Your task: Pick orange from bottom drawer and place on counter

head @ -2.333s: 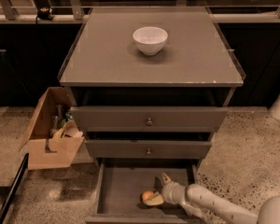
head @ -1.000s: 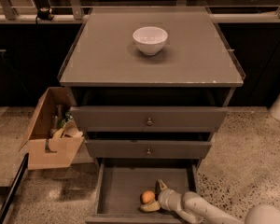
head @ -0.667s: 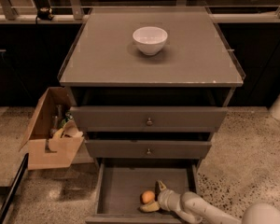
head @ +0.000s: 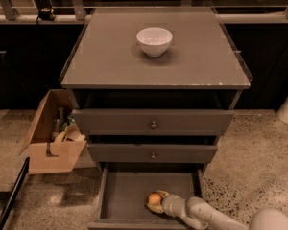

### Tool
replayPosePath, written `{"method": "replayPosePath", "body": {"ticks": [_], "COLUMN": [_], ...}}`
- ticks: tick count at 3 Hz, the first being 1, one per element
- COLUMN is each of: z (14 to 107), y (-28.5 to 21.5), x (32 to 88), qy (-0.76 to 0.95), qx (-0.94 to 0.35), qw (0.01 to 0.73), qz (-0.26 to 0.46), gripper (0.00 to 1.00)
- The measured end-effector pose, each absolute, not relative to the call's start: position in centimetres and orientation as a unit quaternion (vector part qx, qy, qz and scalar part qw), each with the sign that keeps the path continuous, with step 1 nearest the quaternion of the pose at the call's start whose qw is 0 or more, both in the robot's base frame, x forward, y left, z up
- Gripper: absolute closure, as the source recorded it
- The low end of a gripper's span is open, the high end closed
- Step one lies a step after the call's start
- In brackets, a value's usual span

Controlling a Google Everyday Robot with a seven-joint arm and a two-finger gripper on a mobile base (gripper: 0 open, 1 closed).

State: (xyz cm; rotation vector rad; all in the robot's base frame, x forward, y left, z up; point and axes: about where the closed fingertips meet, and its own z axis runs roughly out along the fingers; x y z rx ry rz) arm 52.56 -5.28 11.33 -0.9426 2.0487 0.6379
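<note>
**Q:** What has changed since the earlier frames?

**A:** The arm (head: 209, 215) now lies lower and further left in the bottom drawer (head: 121, 199) than it did about two seconds ago. The gripper (head: 157, 204) has moved in from just beside the orange (head: 154, 198) to right against it. The orange itself has barely shifted. The white bowl (head: 154, 40) and the cardboard box (head: 48, 147) have not moved.

**Q:** Describe the surface and the room.

**A:** The counter (head: 201, 56) is a flat, square, grey-brown top with thin clear edging raised along its sides. The white bowl stands upright on it, towards the back and near the centre line. Below the counter, the top drawer (head: 115, 122) and the middle drawer (head: 182, 153) are both closed, and each has a small round knob. The bottom drawer is pulled out and shows a dark, flat floor. The room floor (head: 259, 152) is speckled stone. The open cardboard box sits on it to the left of the cabinet with items inside. A dark wall and a rail run behind the cabinet.

**Q:** Where is the orange, and how does it look?

**A:** It lies on the bottom drawer floor, towards the front and right of centre. It is small, round and smooth, and bright orange against the dark floor.

**Q:** What is the state of the gripper?

**A:** It is inside the bottom drawer and in contact with the orange. The arm reaches in from the lower right. Whether the gripper is clamped on the fruit cannot be told.
</note>
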Motion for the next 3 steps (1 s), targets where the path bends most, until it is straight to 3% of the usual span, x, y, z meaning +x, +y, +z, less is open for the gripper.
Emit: {"method": "replayPosePath", "body": {"ticks": [2, 3], "z": [11.5, 12.5], "y": [-5.2, -4.9], "x": [52.5, 52.5], "qy": [0.804, 0.798], "qx": [-0.37, -0.367], "qw": [0.388, 0.387], "qz": [0.256, 0.28], "gripper": [1.0, 1.0]}}
